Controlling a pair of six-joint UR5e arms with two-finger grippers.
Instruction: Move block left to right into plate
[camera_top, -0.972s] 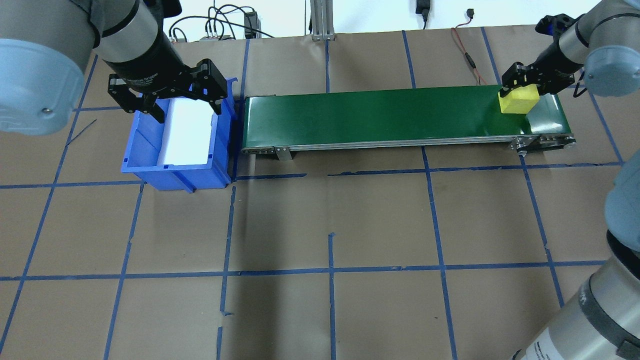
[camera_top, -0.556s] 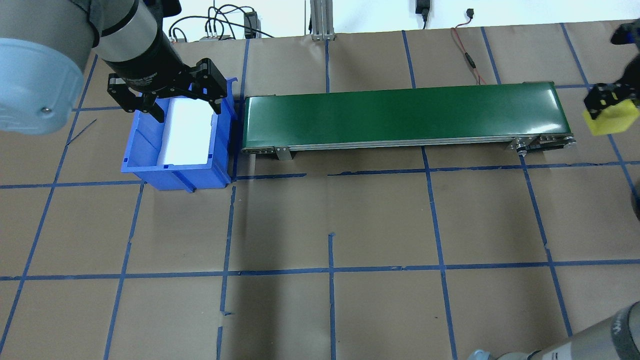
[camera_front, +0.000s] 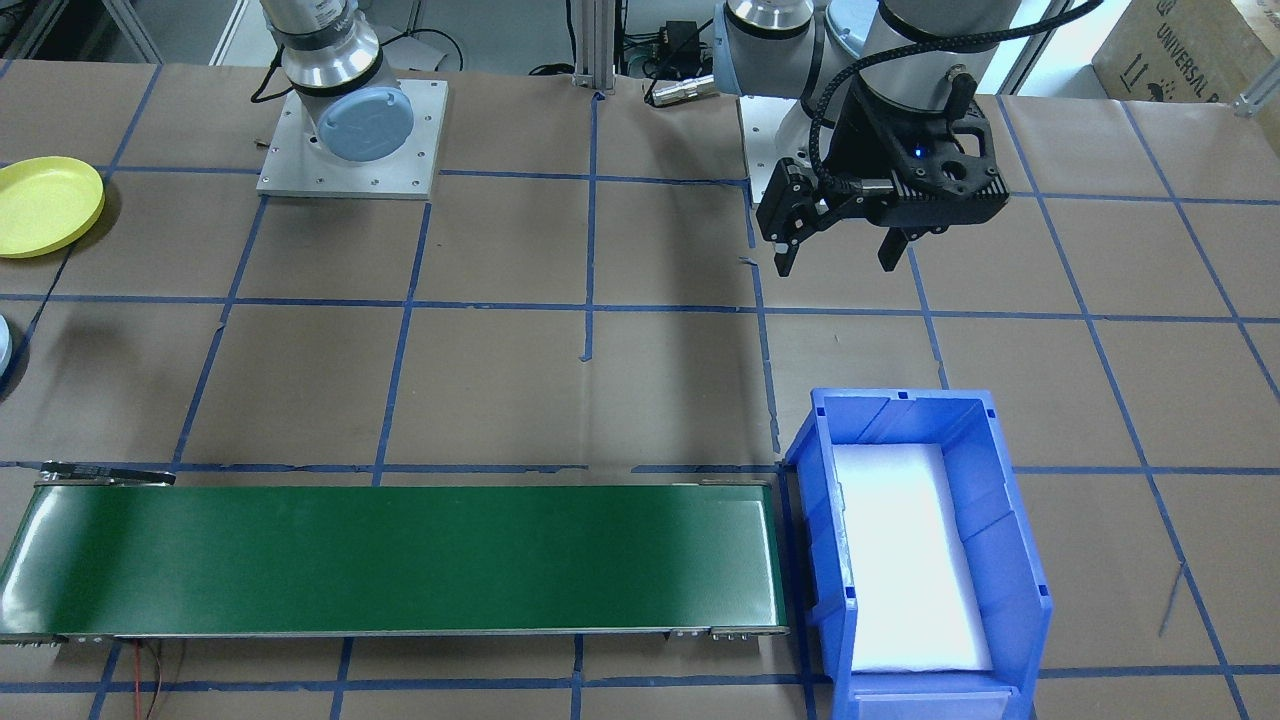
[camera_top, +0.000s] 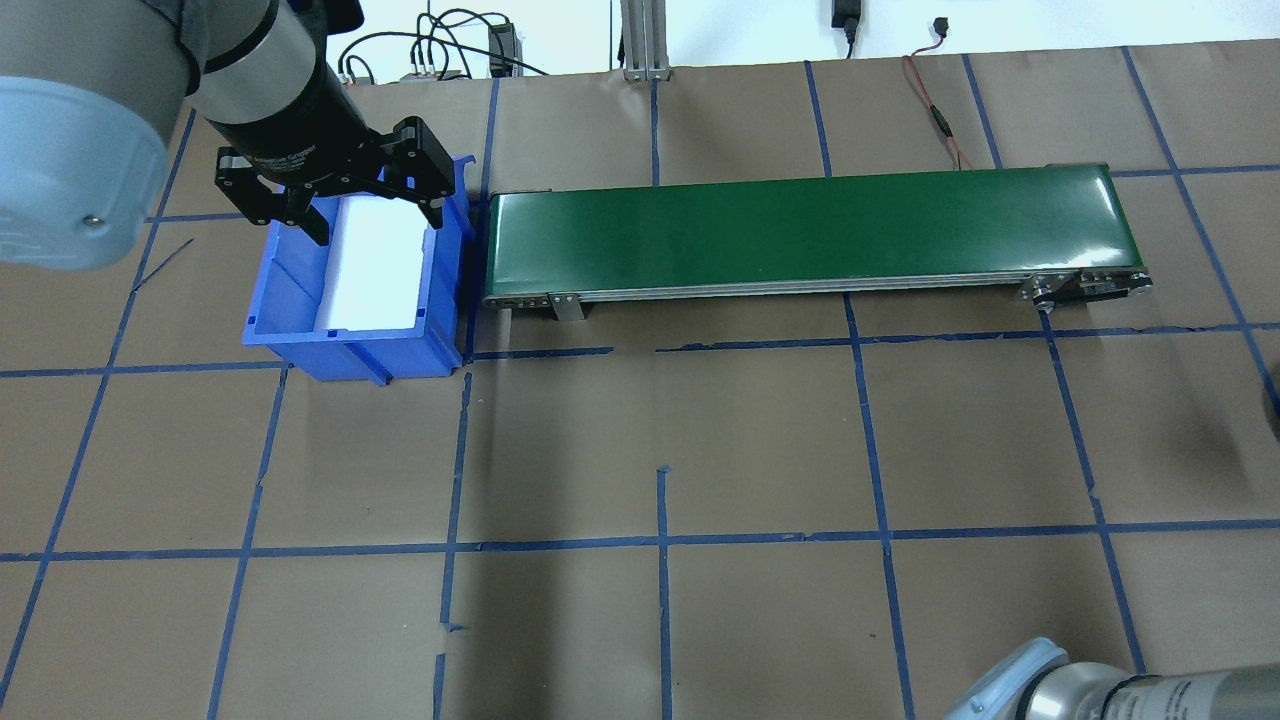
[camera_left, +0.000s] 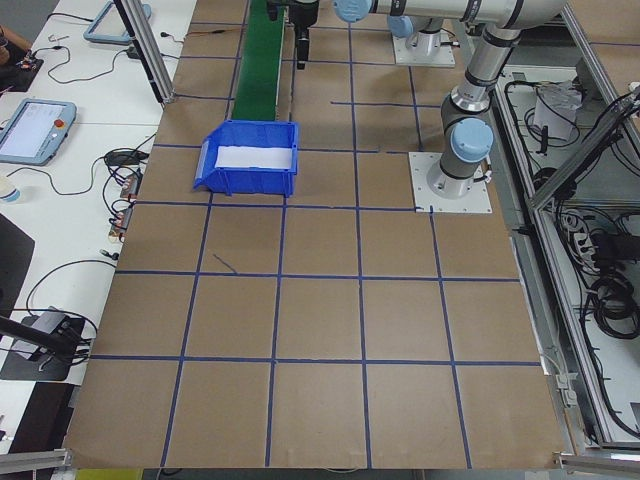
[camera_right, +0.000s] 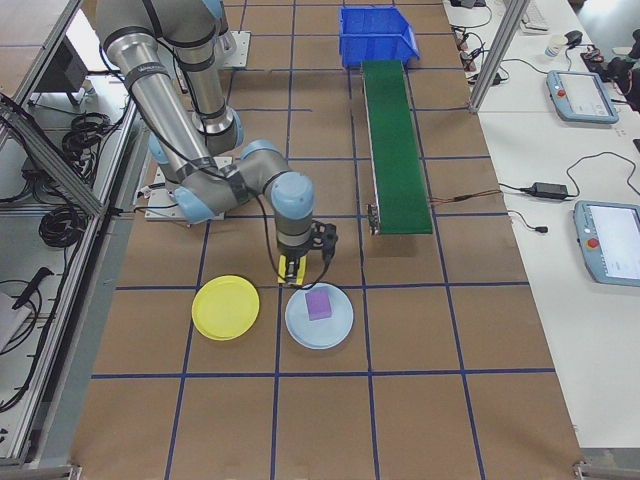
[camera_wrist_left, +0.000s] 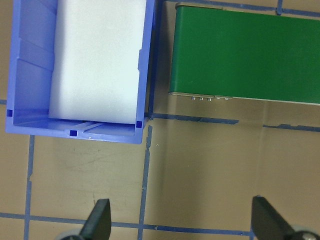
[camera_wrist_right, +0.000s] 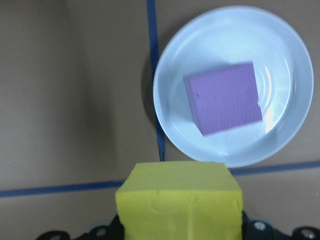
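My right gripper (camera_right: 296, 270) is shut on a yellow block (camera_wrist_right: 180, 197), held low over the brown paper. It hangs between the yellow plate (camera_right: 226, 307) and a light blue plate (camera_right: 319, 315), close to the blue one's rim. The right wrist view shows a purple block (camera_wrist_right: 223, 104) lying in the light blue plate (camera_wrist_right: 280, 45). The yellow plate (camera_front: 45, 205) holds nothing. Far off, my left gripper (camera_front: 845, 255) hovers open with nothing in it, near the blue bin (camera_top: 345, 350); its fingertips (camera_wrist_left: 102, 220) show in the left wrist view.
A green conveyor belt (camera_top: 800, 230) runs across the table from beside the blue bin (camera_front: 1010, 560) toward the plates. The bin has a white liner inside. Blue tape lines grid the brown paper. Cables lie at the table's far edge.
My right gripper has carried the yellow block off the conveyor's right end and out of the overhead view's right edge. The left arm has not moved.
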